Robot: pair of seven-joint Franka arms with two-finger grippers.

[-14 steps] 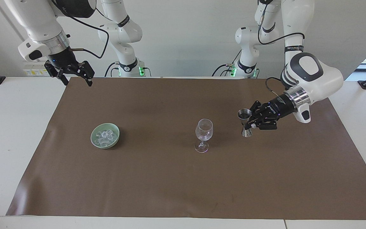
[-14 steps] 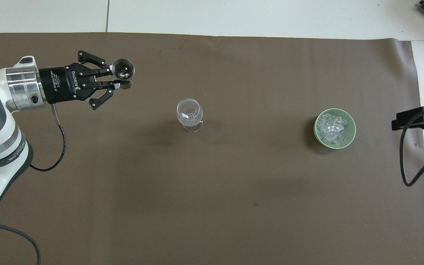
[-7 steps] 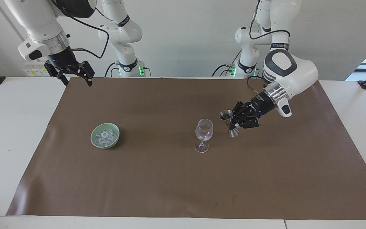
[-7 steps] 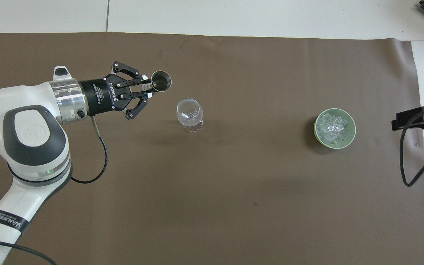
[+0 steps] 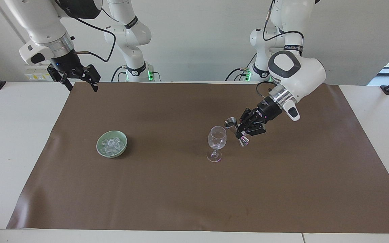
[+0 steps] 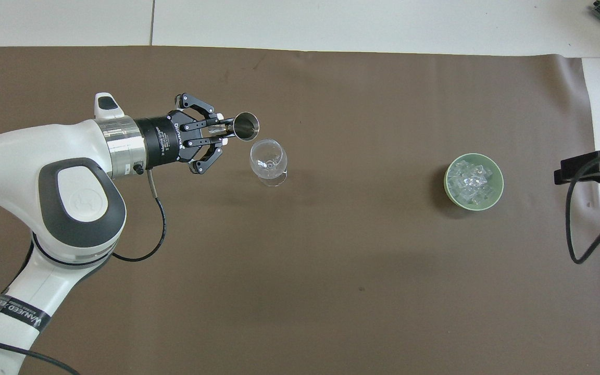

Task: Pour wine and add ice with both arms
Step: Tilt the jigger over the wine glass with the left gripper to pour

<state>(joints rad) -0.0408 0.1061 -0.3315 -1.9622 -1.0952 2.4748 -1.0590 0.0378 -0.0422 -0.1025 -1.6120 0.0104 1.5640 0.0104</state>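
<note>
Ice (image 5: pixel 111 144) heaped in a green bowl (image 5: pixel 123 148) on a brown mat (image 5: pixel 181 195) over the white surface (image 5: pixel 8 135); white wall (image 5: pixel 198 33) at the robots' end. Bowl sits under no end effector, toward the right arm's end. Left end effector (image 5: pixel 240 132) reads "ROBOTIQ"; arm band lettering unreadable. It reaches in low, clamped on a tilted steel jigger (image 5: pixel 235 130), rim just beside the wine glass (image 5: pixel 216 143). Right end effector (image 5: pixel 79 84) waits over the mat's side edge, fingers apart.
</note>
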